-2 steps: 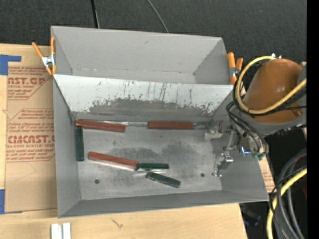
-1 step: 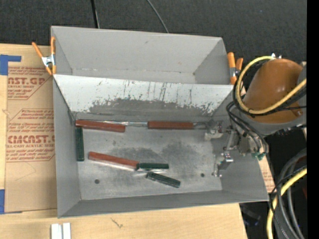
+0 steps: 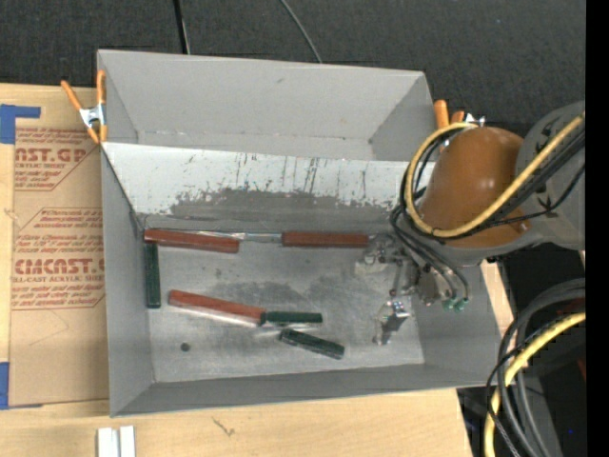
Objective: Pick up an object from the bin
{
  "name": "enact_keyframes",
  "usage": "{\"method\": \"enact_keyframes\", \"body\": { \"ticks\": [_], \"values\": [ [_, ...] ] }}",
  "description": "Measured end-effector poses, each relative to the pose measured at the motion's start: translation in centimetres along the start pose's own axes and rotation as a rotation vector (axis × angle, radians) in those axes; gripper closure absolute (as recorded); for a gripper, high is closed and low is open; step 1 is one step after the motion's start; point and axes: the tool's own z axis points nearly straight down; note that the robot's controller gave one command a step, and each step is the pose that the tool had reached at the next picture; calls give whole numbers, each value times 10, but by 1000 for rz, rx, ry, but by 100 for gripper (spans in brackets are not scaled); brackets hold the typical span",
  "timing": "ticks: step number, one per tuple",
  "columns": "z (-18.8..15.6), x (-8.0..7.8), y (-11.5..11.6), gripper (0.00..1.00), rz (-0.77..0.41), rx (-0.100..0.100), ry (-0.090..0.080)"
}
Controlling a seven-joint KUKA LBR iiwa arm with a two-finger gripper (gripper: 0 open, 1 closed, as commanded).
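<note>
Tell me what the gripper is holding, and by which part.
Nothing, as far as can be seen: the gripper hangs over bare floor at the right of the bin, apart from the nearest green pen.

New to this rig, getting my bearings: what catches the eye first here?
The arm's orange wrist cover looms at the bin's right, the gripper below it low over the floor's right end. Two red-brown sticks lie along the foot of the back wall; another, with dark green sticks, lies near the front middle.
</note>
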Motion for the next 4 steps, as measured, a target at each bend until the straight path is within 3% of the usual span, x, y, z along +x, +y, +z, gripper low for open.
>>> {"method": "enact_keyframes", "body": {
  "ticks": [1,2,3,4],
  "values": [
    [63,5,18,0,31,-3,-1],
    [81,-34,95,100,-72,0,-17],
    [81,-34,95,100,-72,0,-17],
    [-91,-23,104,100,-114,-2,-5]
  ]
}}
